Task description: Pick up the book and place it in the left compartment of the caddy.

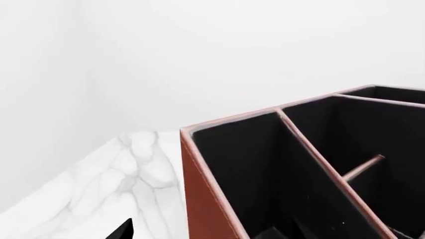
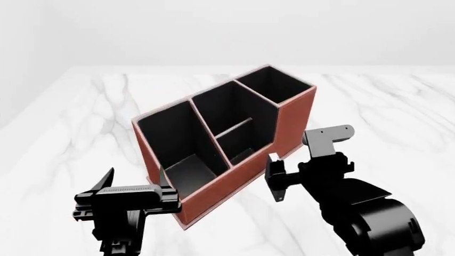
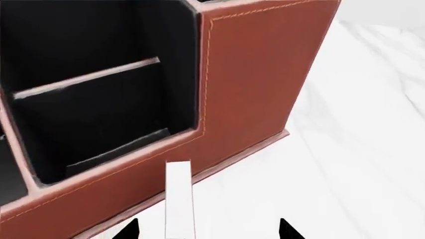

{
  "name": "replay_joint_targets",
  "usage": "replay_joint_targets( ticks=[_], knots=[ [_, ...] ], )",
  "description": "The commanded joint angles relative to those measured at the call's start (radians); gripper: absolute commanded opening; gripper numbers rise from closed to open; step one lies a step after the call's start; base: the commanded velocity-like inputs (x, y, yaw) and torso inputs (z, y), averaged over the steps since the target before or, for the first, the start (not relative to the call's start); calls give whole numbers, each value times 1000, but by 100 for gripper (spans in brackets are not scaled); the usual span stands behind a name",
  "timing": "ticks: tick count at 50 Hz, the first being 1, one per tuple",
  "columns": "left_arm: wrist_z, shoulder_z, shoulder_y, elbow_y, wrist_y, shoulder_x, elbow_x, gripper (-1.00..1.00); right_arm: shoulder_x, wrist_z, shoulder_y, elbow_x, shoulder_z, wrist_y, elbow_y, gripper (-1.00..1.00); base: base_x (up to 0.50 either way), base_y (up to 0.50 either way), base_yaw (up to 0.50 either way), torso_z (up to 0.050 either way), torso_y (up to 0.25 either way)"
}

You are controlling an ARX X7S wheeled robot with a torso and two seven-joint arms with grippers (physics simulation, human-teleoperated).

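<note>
Book (image 3: 178, 199) pages are seen edge-on between the spread tips of the right end effector (image 3: 207, 230), just beside the caddy (image 2: 291, 125); a grip cannot be told. The left end effector (image 2: 127, 194) is spread apart near the left compartment (image 2: 174, 141). A white marble bench (image 2: 64, 133) and pale walls are shown.

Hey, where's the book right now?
The book is between the right gripper's fingertips, white page edge showing, just outside the caddy's low front wall by the small divided bays, right of the left compartment.
</note>
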Motion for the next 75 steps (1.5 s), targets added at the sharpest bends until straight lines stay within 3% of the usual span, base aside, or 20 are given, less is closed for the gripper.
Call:
replay_joint_targets(
  ticks=[1,19,62,63,75],
  knots=[
    [26,-23,-4,-7,-5,16,-4,100,-23,-38,37,-49,-32,-17,100,100,0,0,0,0,0],
    [17,-13,-7,-12,-3,8,-11,100,-32,-84,97,-35,-96,67,218,100,0,0,0,0,0],
    [-2,2,-12,-18,4,-9,-31,100,-106,-141,205,-92,-217,-53,578,100,0,0,0,0,0],
    [-2,3,-12,-18,4,-10,-32,100,-106,-139,204,-89,-212,-50,575,-100,0,0,0,0,0],
    [-8,10,-12,-21,8,-14,-34,100,-86,-98,180,-86,-196,-37,488,-100,0,0,0,0,0]
  ],
)
